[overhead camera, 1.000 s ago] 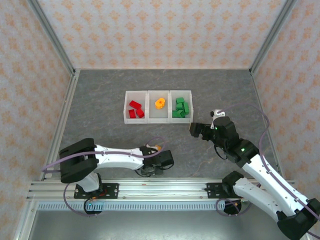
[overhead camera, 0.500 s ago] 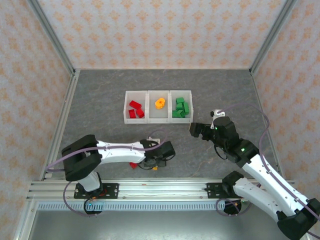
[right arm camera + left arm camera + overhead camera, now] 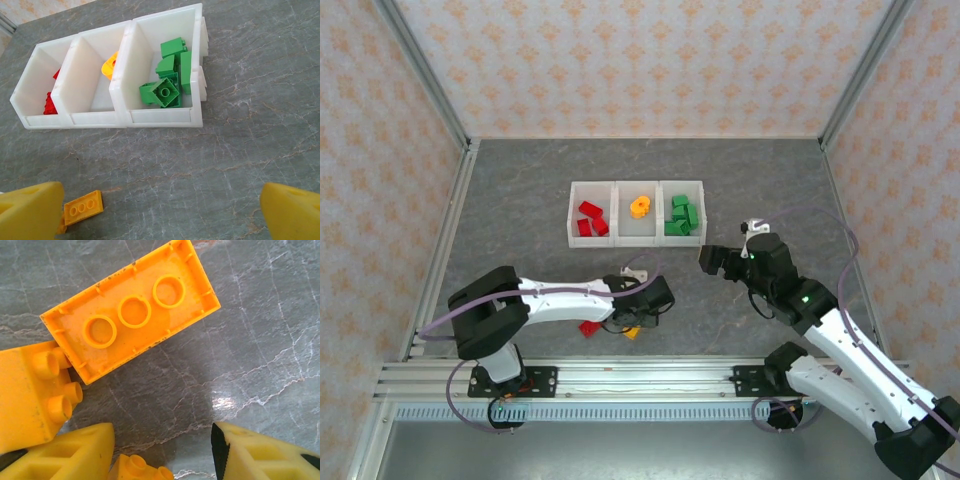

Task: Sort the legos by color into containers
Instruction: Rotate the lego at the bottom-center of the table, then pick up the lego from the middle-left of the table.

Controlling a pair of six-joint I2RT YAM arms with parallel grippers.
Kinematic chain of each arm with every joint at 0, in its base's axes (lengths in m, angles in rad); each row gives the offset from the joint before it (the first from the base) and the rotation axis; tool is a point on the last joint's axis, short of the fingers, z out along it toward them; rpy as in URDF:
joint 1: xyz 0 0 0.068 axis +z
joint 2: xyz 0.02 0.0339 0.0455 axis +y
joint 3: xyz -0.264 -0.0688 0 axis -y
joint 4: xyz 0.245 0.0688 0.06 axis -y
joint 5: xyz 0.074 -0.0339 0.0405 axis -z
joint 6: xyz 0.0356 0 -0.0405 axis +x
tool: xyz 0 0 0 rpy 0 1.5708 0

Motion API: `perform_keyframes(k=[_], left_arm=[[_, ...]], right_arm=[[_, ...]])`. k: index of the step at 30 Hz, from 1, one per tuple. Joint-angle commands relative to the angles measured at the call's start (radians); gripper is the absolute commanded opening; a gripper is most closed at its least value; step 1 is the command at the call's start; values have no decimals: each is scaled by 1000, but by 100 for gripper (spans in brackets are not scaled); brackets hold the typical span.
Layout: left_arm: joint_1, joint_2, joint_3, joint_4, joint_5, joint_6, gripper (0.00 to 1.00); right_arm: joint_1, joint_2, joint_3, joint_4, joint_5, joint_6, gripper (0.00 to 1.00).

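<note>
Three joined white bins (image 3: 636,240) sit mid-table and hold red legos (image 3: 590,218), an orange piece (image 3: 639,207) and green legos (image 3: 681,216). My left gripper (image 3: 638,318) hangs open, low over loose orange bricks near the front edge. In the left wrist view a flat orange brick (image 3: 131,315) lies underside up. A chunkier orange brick (image 3: 32,395) touches its left end, and a small orange brick (image 3: 137,471) lies by my left finger (image 3: 65,455). A red brick (image 3: 590,327) lies beside them. My right gripper (image 3: 160,215) is open and empty, facing the bins (image 3: 160,117).
The flat orange brick (image 3: 82,207) also lies on bare grey table in front of the bins in the right wrist view. A metal rail (image 3: 650,375) runs along the near edge, close behind the loose bricks. Patterned walls enclose the table.
My left arm has swung right and slightly away from the front rail, uncovering a red brick and an orange brick on the table. The right arm has not moved.
</note>
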Motion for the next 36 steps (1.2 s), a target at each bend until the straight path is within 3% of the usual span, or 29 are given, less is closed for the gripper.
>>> perform_keyframes(k=[1, 11, 18, 22, 30, 36], left_arm=[[4, -63, -39, -12, -15, 27, 61], [-1, -141, -60, -45, 19, 235, 72], [-15, -73, -21, -74, 23, 309, 73], [-14, -16, 14, -111, 19, 338, 67], [-16, 28, 24, -127, 36, 339, 42], [-18, 24, 17, -133, 38, 317, 38]], right_arm=[[-2, 3, -14, 3, 22, 8, 100], [-2, 12, -14, 3, 21, 9, 100], [-2, 11, -14, 0, 26, 12, 100], [-2, 11, -13, -3, 26, 9, 100], [-2, 13, -12, -2, 28, 9, 100], [-2, 16, -13, -2, 30, 9, 100]])
